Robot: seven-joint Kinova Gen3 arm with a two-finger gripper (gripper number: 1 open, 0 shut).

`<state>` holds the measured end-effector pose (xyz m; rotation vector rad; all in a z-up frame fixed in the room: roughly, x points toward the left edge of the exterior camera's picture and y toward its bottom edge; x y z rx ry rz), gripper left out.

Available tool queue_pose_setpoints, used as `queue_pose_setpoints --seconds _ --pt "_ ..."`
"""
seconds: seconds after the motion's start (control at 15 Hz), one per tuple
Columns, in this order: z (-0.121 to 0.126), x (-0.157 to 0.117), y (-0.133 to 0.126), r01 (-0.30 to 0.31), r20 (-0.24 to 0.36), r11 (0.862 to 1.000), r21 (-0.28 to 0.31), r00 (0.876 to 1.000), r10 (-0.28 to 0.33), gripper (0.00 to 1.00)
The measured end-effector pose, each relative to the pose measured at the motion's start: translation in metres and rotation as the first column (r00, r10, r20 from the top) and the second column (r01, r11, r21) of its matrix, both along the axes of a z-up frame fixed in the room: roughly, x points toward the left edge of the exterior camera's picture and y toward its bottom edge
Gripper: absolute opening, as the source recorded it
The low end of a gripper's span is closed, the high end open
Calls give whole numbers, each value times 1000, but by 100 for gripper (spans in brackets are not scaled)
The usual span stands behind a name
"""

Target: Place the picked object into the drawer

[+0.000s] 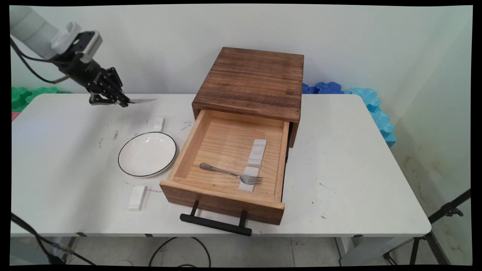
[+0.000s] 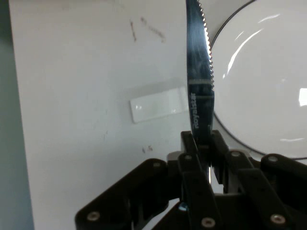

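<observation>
Spanning a white-walled room, white table (image 1: 357, 158).

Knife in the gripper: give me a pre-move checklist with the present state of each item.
1. Grip: gripper shut on the knife by its handle end: ok.
2. Blade clear of the table: held in the air, pointing right: ok.
3. Plate empty: ok.
4. Drawer pulled open: ok.
5. Drawer contents: fork lies with its tines on a flat white rest; white block beside it carries nothing: ok.
6. Grip firmness against slipping: cannot tell.
</observation>
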<state>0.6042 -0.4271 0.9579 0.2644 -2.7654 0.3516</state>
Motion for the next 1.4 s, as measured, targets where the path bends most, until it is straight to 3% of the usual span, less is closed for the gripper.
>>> queue_pose_setpoints --seconds 0.33,0.87,1.4 --pt "42 -22 14 70 -19 997 -21 997 -70 0" --pt "91 -67 27 133 -46 990 -46 990 -135 0" --pt "109 -127 16 169 -75 984 -59 982 -173 0"
